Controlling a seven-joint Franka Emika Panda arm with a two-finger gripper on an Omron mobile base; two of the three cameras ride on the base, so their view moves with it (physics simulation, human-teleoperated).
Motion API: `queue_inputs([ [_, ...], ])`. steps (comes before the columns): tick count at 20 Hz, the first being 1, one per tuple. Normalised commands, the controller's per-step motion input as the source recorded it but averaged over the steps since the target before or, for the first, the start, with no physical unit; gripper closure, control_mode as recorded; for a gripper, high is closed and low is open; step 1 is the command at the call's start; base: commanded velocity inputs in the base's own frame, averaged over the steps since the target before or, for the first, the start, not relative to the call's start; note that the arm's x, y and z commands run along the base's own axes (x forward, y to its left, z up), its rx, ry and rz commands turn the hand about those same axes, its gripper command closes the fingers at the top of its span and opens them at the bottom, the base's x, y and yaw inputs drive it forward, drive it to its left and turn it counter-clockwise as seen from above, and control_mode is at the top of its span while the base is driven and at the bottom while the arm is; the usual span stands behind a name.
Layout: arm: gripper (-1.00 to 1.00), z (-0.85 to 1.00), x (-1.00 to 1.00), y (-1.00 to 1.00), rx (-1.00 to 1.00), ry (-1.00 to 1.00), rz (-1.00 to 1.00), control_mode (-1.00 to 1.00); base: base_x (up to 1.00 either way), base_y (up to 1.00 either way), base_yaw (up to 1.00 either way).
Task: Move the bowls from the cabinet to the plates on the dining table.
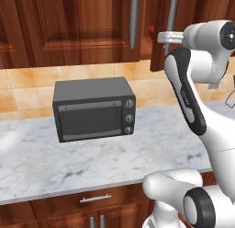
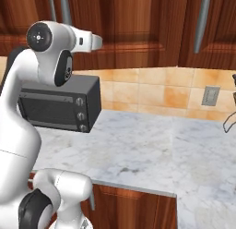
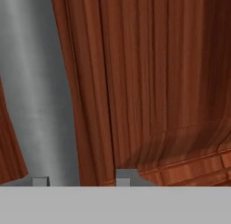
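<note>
Jaws [image 3: 81, 180] parted, straddling the silver bar handle [image 3: 38, 96] of the wall cabinet [image 3: 153, 83], door slightly ajar. Red bowl [image 1: 150, 28] glimpsed inside, above the toaster oven [image 1: 93, 109] on the marble table [image 1: 92, 160].

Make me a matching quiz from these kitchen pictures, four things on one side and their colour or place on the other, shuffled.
Things:
1. toaster oven
2. cabinet door handle
3. wall outlet
4. counter

Descriptions:
A. white-grey veined marble
B. on the tan tiled wall
C. dark grey, three knobs
D. long silver vertical bar

Pairs: 1-C, 2-D, 3-B, 4-A
</note>
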Motion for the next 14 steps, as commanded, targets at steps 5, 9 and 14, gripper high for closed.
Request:
queue_inputs([
  [5, 1.00, 0.49, -0.67, -0.72, 0.05, -0.04, 0.00, -1.00, 0.00, 0.00, 0.00],
  [9, 1.00, 0.46, -0.63, -0.78, 0.05, -0.02, 0.00, -1.00, 0.00, 0.00, 0.00],
  [14, 1.00, 0.47, -0.62, -0.78, 0.05, -0.01, 0.00, -1.00, 0.00, 0.00, 0.00],
])
